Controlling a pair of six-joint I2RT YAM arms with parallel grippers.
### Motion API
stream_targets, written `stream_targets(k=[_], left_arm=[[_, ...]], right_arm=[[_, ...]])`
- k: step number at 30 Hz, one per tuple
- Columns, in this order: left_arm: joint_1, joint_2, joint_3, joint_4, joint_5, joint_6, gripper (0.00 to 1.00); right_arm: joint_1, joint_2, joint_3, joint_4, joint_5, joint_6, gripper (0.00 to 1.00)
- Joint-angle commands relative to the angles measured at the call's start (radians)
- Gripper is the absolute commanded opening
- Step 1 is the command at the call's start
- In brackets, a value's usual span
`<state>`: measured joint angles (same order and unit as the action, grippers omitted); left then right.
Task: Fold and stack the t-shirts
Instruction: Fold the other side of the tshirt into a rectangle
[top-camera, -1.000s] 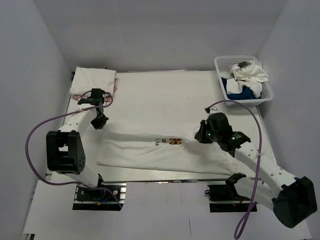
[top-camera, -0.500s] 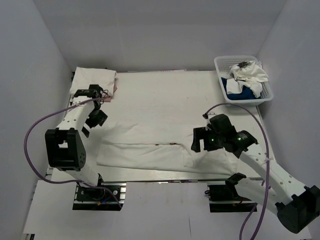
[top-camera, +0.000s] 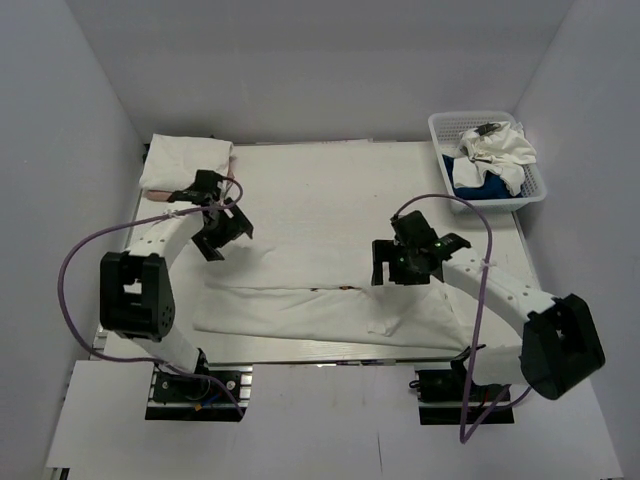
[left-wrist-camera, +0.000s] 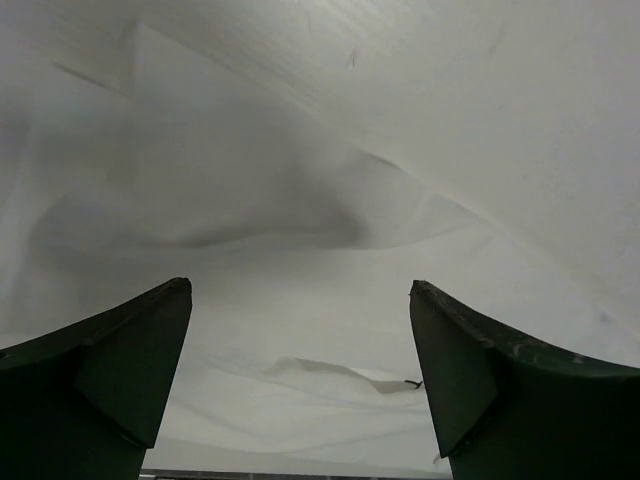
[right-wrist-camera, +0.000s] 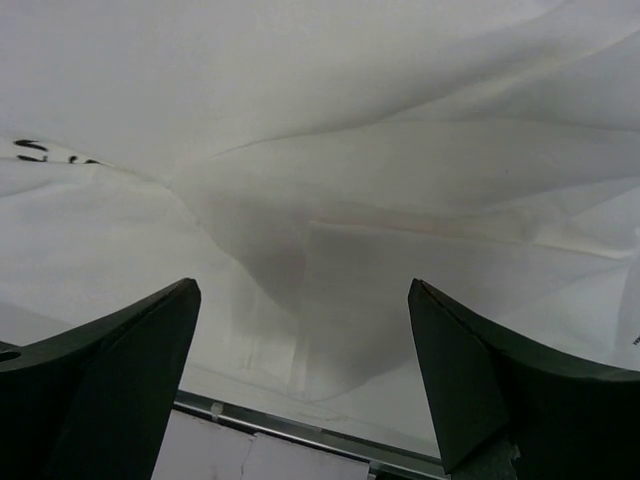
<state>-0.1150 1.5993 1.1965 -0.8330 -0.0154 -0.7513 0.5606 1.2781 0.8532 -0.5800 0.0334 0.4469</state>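
White walls close in a white table (top-camera: 330, 180) on three sides. Across its near half lies a white t-shirt (top-camera: 320, 305), spread wide from left to right and rumpled into soft ridges. A long crease runs across it, and a thin sliver of coloured print (top-camera: 345, 288) peeks out at that crease near the middle.

In the right wrist view the cloth (right-wrist-camera: 350, 150) shows shallow folds and a scrap of dark lettering (right-wrist-camera: 30, 150) at the left edge. The left wrist view shows plain white fabric (left-wrist-camera: 300, 200) with one deep wrinkle.

The left gripper (top-camera: 222, 235) sits over the shirt's far-left corner with its fingers spread wide and nothing between them (left-wrist-camera: 298, 290). The right gripper (top-camera: 400, 265) is over the shirt's right part, likewise spread and empty (right-wrist-camera: 300, 285).

In the far-left corner of the table rests a stack of folded t-shirts (top-camera: 185, 160) — a white pillow-like rectangle with a pale pink edge on its near side. A white plastic basket (top-camera: 445, 170) stands at the far right, holding crumpled white cloth and something dark blue.
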Motion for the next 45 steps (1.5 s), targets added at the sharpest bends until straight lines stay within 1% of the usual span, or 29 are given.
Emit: stream_targets(k=[1, 4, 7, 10, 11, 12, 13, 14, 15, 17, 18, 20, 21, 23, 24, 25, 26, 27, 28, 29, 30, 31, 32, 33, 34, 37, 40, 41, 45], left_arm=[[-0.043, 0.068, -0.066, 0.093, 0.104, 0.033, 1.0], [-0.052, 0.092, -0.11, 0.103, 0.079, 0.033, 1.0], [-0.061, 0.093, -0.156, 0.075, 0.011, 0.033, 1.0], [-0.061, 0.073, -0.187, 0.075, -0.041, 0.024, 1.0], [-0.052, 0.073, -0.198, 0.065, -0.05, 0.024, 1.0], [-0.052, 0.073, -0.198, 0.064, -0.061, 0.015, 1.0], [-0.052, 0.082, -0.198, 0.043, -0.089, 0.004, 1.0], [-0.052, 0.096, -0.198, 0.029, -0.109, 0.004, 1.0], [-0.052, 0.096, -0.198, 0.02, -0.122, 0.004, 1.0], [-0.052, 0.117, -0.198, 0.011, -0.132, 0.004, 1.0], [-0.043, 0.117, -0.198, 0.011, -0.132, 0.004, 1.0], [-0.043, 0.117, -0.222, 0.011, -0.132, 0.004, 1.0], [-0.043, 0.117, -0.222, 0.0, -0.132, 0.004, 1.0], [-0.043, 0.117, -0.222, 0.0, -0.132, 0.004, 1.0], [-0.043, 0.108, -0.222, -0.011, -0.132, 0.004, 1.0], [-0.043, 0.108, -0.209, -0.011, -0.132, 0.004, 1.0], [-0.043, 0.108, -0.209, -0.011, -0.132, 0.004, 1.0], [-0.043, 0.108, -0.195, -0.011, -0.132, 0.004, 1.0], [-0.043, 0.108, -0.181, -0.011, -0.132, 0.004, 1.0], [-0.052, 0.12, -0.181, -0.02, -0.132, 0.004, 1.0], [-0.052, 0.12, -0.167, -0.02, -0.132, 0.004, 1.0], [-0.052, 0.129, -0.167, -0.02, -0.132, -0.005, 1.0], [-0.052, 0.129, -0.167, -0.02, -0.132, -0.005, 1.0], [-0.052, 0.129, -0.167, -0.02, -0.132, -0.005, 1.0], [-0.043, 0.129, -0.167, -0.02, -0.123, -0.016, 1.0], [-0.043, 0.105, -0.176, -0.011, -0.136, -0.026, 1.0], [-0.034, 0.105, -0.176, -0.023, -0.158, -0.039, 1.0], [-0.034, 0.134, -0.167, -0.034, -0.172, -0.052, 1.0], [-0.034, 0.165, -0.167, -0.052, -0.172, -0.063, 1.0]], right_arm=[[-0.008, 0.064, -0.022, 0.067, 0.028, -0.002, 0.9], [-0.004, 0.121, -0.059, 0.089, 0.065, -0.028, 0.9], [-0.001, 0.153, -0.036, 0.002, 0.1, -0.005, 0.9], [-0.01, 0.126, -0.08, -0.081, 0.161, 0.096, 0.9], [-0.013, 0.1, -0.095, -0.183, 0.207, 0.161, 0.9], [-0.021, 0.093, -0.101, -0.222, 0.256, 0.236, 0.9], [-0.024, 0.06, -0.114, -0.316, 0.296, 0.304, 0.9], [-0.024, 0.043, -0.12, -0.343, 0.31, 0.332, 0.9], [-0.04, 0.008, -0.143, -0.365, 0.328, 0.401, 0.9], [-0.056, -0.032, -0.155, -0.409, 0.339, 0.455, 0.9], [-0.067, -0.104, -0.163, -0.459, 0.342, 0.531, 0.9], [-0.082, -0.158, -0.181, -0.497, 0.364, 0.599, 0.9], [-0.096, -0.236, -0.193, -0.5, 0.364, 0.605, 0.9], [-0.111, -0.314, -0.189, -0.535, 0.359, 0.666, 0.9], [-0.108, -0.325, -0.186, -0.518, 0.337, 0.667, 0.9], [-0.111, -0.338, -0.174, -0.476, 0.3, 0.583, 0.9], [-0.111, -0.358, -0.152, -0.428, 0.184, 0.528, 0.9], [-0.111, -0.355, -0.137, -0.262, 0.159, 0.421, 0.9], [-0.096, -0.314, -0.119, -0.232, 0.149, 0.351, 0.9], [-0.088, -0.28, -0.026, -0.198, 0.14, 0.325, 0.9], [-0.07, -0.199, 0.01, -0.201, 0.201, 0.24, 0.9], [-0.042, -0.101, 0.077, -0.245, 0.226, 0.218, 0.9], [-0.018, -0.053, 0.131, -0.259, 0.247, 0.193, 0.9], [-0.004, -0.01, 0.154, -0.268, 0.294, 0.168, 0.9], [0.001, 0.077, 0.174, -0.268, 0.342, 0.161, 0.9], [0.013, 0.156, 0.155, -0.219, 0.376, 0.15, 0.9], [0.021, 0.205, 0.123, -0.187, 0.336, 0.147, 0.9], [0.027, 0.237, 0.113, -0.17, 0.315, 0.138, 0.9], [0.047, 0.264, 0.066, -0.152, 0.293, 0.131, 0.9]])
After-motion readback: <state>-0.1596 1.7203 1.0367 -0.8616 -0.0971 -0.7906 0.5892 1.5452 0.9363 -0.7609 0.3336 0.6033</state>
